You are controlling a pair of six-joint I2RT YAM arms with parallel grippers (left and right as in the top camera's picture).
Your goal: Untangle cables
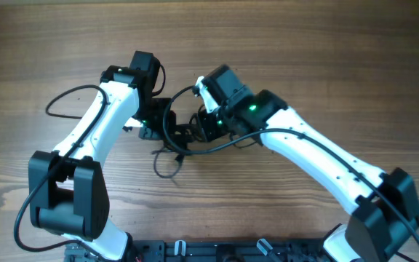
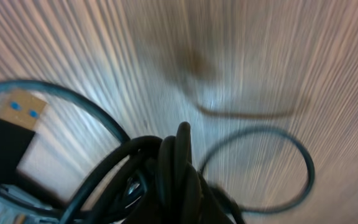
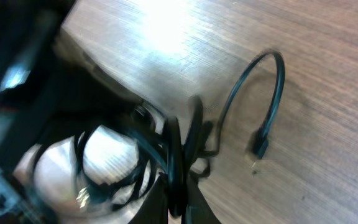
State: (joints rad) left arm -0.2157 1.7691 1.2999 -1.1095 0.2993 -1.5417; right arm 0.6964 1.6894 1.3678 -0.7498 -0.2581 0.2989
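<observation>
Left jaws and right jaws are clamping the knotted cables. One loose loop is hanging above the bench.

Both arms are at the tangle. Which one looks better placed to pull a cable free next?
Probably the right one. The right gripper is shut on a few strands of the cables, with a loose plug end hanging nearby. The left gripper seems to hold the thick clump, a good anchor.
</observation>
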